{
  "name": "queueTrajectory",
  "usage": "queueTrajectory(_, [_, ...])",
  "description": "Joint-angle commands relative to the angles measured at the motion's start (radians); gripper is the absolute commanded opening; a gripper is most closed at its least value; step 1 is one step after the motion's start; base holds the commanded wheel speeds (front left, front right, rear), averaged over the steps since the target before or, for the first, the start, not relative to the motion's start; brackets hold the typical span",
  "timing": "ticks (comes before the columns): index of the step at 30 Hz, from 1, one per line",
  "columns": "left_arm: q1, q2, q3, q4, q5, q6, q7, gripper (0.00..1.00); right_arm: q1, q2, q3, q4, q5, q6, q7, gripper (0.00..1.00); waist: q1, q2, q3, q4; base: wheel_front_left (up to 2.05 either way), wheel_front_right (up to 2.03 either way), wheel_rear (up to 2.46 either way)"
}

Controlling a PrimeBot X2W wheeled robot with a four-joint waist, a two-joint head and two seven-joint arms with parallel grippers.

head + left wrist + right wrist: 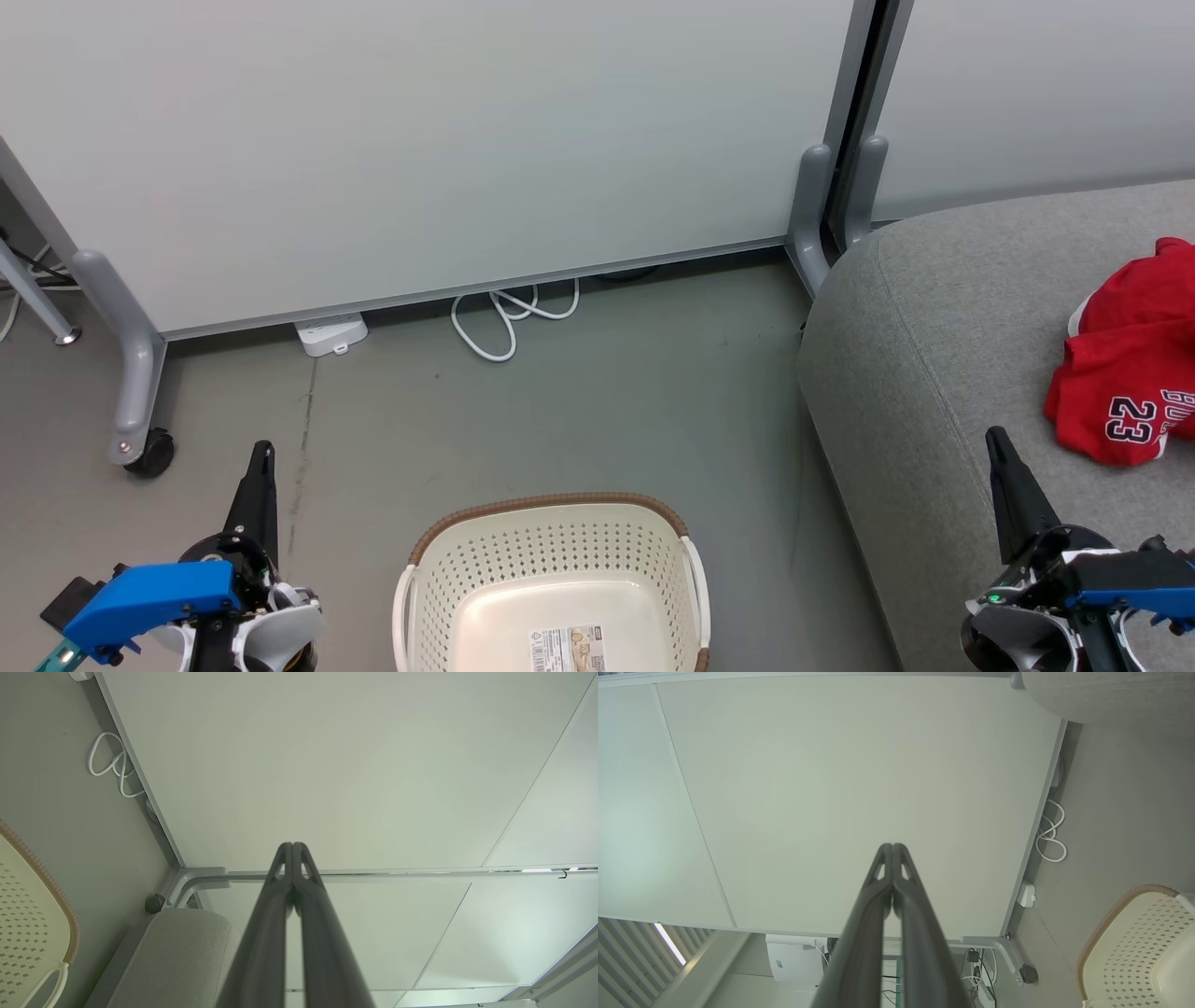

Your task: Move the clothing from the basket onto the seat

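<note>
The left gripper [263, 457] and right gripper [997, 441] are seen pressed shut, with nothing held. The basket [551, 509] is set between them. The clothing [1125, 373] is heaped on the seat [915, 355], just beyond the right jaws.

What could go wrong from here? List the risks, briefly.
1. The shut right hand points up close beside the red clothing on the seat; a careless swing might snag it and drag it off.
2. The basket sits just ahead; rolling forward could knock it, or run onto the white cable.
</note>
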Motion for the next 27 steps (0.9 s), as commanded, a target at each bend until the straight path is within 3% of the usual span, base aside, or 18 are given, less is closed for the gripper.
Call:
queueTrajectory(1, [-0.01,0.0,0.002,-0.004,-0.002,-0.01,0.004,0.0,-0.014,0.002,-0.002,-0.003,0.002,0.0,0.003,0.0,0.0,-0.0001,0.0,0.0,0.0,0.0,0.0])
queueTrajectory(27, [-0.01,0.0,0.002,-0.004,-0.002,-0.01,0.004,0.0,-0.014,0.002,-0.001,-0.003,0.003,0.0,0.003,0.0,0.0,-0.0001,0.0,0.0,0.0,0.0,0.0])
